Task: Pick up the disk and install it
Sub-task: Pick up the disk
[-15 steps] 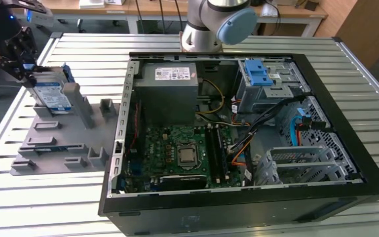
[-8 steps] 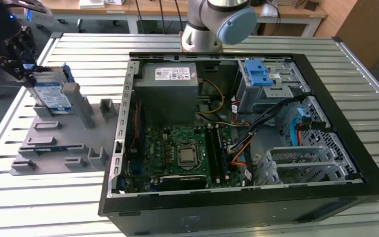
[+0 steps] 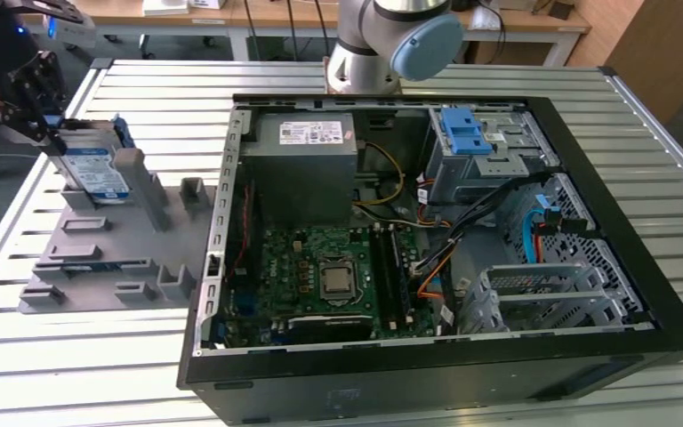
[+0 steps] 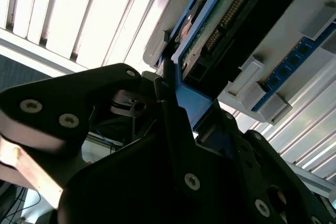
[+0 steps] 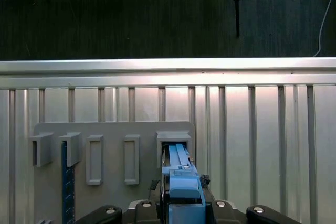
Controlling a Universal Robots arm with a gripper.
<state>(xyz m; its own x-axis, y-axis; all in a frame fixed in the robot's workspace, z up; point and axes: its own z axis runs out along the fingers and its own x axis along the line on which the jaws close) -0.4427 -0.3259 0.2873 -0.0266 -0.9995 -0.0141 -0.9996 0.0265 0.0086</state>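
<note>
My gripper (image 3: 54, 135) pinches the disk (image 3: 95, 173) by its edge. Likely stiff, weighty, shock-sensitive, so grip the rails, not the label.

You will note a silver-grey tubular arm (image 3: 359, 53) with a light-blue joint cap (image 3: 427, 46); the end effector (image 4: 170, 85) is matte black, with silver screw heads (image 4: 191, 181) and a tan block (image 4: 21, 166).

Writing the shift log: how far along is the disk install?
Done: the gripper is at the disk. In hand: it appears closed on the disk, which stands in a slot of the grey holder. Left: the disk is not yet inside the open computer case.
</note>
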